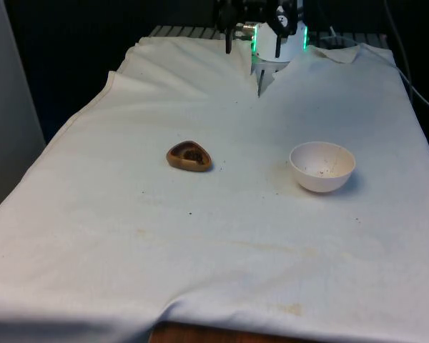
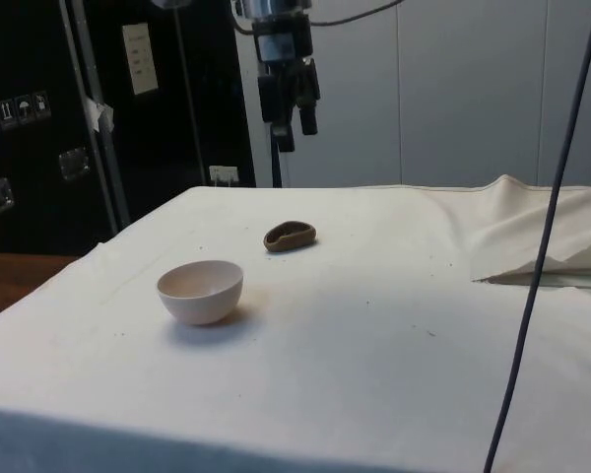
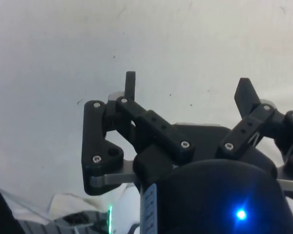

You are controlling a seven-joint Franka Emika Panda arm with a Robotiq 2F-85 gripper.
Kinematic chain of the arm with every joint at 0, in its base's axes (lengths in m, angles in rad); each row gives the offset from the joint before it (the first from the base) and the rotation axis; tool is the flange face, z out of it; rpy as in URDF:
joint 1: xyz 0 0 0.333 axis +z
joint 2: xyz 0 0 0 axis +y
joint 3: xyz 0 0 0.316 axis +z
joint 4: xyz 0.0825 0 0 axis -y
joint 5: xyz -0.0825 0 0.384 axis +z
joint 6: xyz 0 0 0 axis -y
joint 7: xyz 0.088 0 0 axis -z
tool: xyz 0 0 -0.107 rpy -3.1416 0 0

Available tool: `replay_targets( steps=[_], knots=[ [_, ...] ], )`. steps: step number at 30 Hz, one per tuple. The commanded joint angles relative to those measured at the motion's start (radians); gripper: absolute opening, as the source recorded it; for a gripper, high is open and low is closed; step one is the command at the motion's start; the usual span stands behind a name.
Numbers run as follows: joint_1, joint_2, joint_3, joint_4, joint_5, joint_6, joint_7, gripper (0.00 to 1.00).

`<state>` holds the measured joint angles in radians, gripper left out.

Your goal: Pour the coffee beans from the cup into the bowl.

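The gripper (image 2: pixel 291 128) hung high above the far part of the table, pointing straight down from a vertical wrist. Its two black fingers (image 3: pixel 130 84) stood spread wide apart (nothing lay between them), touching no object.

Looks like a lab or test room, not a home. Table draped in a stained white cloth (image 1: pixel 222 243), creased and bunched at one end. Black curtains (image 1: pixel 71 43) hung behind it. To the side, dark cabinets (image 2: pixel 39 128) with small label stickers (image 2: pixel 18 108), a printed sheet (image 2: pixel 139 57) and bits of tape. Plain white wall panels (image 2: pixel 453 89). Loose grey cable (image 2: pixel 547 227) dangling across the side view.
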<state>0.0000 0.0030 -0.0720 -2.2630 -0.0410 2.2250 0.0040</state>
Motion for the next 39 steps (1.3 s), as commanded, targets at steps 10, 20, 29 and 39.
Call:
replay_targets(
  steps=[10, 20, 29, 39],
  knots=[
    [-0.004, 0.068, -0.044, -0.034, 0.004, 0.136, -0.006, 1.0],
    [-0.005, 0.14, -0.079, -0.053, 0.012, 0.248, -0.008, 1.0],
    [-0.006, 0.218, -0.104, -0.03, 0.009, 0.321, -0.006, 1.0],
    [-0.017, 0.305, -0.127, 0.006, 0.024, 0.377, -0.015, 1.0]
  ],
)
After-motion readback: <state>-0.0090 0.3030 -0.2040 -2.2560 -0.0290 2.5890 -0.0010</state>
